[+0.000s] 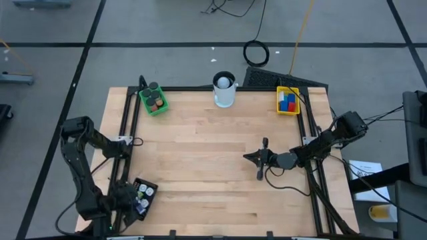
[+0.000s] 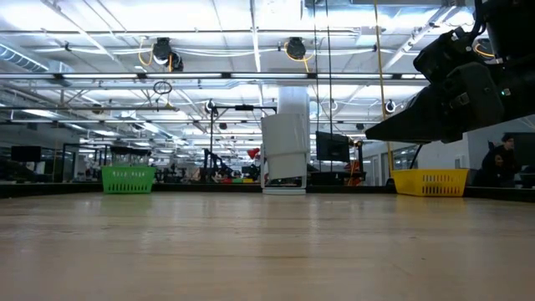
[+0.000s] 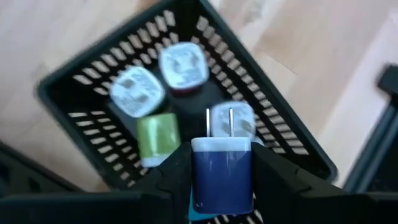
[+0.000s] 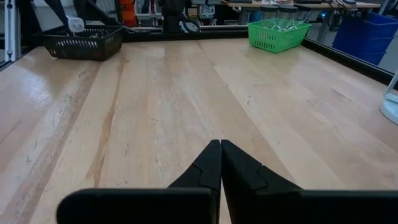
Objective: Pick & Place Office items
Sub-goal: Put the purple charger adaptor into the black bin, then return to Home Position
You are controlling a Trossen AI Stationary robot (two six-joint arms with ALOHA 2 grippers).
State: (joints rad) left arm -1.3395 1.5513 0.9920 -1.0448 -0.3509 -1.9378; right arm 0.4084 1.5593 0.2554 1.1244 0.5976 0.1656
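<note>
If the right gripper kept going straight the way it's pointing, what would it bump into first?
Nothing nearby: the shut right gripper points across bare table. Far ahead sit the black tray and green tray to either side; which it would meet is unclear.

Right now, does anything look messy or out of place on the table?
Nothing stands out. The green tray, yellow tray and white cup sit upright along the far edge. The left tool holds a blue-and-white plug over the black tray.

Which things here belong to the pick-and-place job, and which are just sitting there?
Job:
- blue-and-white plug adapter, clamped in left gripper
- white plug adapters in black slotted tray
- blue and red blocks in yellow tray

Lying about:
- tall white cup
- green basket
</note>
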